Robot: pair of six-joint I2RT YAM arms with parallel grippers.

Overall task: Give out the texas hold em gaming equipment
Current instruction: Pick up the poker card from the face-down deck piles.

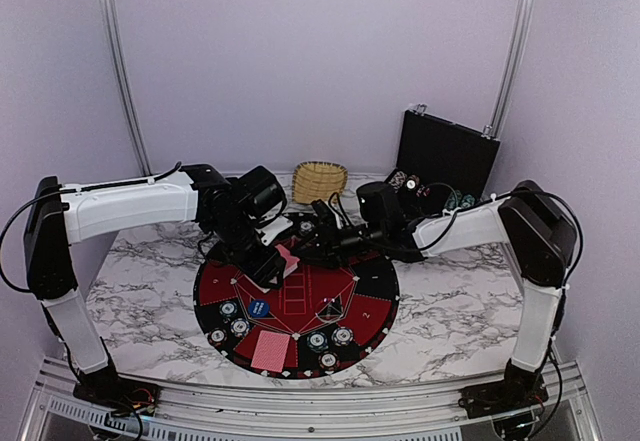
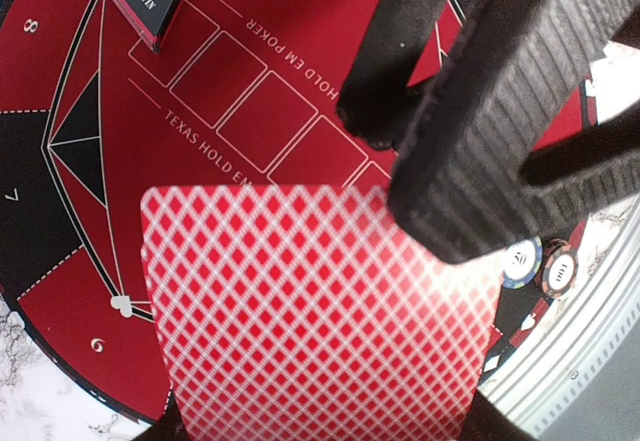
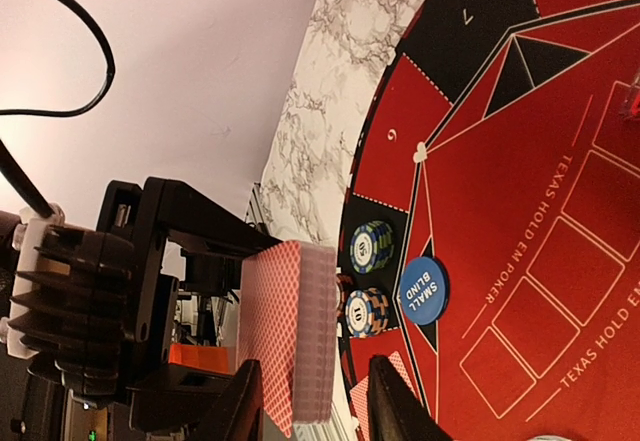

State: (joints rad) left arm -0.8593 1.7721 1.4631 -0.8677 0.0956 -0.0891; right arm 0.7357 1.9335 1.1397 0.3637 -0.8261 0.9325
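Here the left gripper [image 2: 322, 423] is clamping the deck [image 2: 320, 301] of red-backed cards, holding it in the air above the mat [image 1: 212, 287]. The right gripper [image 3: 315, 381] is hovering opposite, its jaws standing partly apart and straddling the deck's edge, with a gap showing beside one finger. Chips [image 1: 229, 309] and a blue disc [image 1: 259, 309] are lying on the mat's near sectors, with a single card [image 1: 270, 349] close by.
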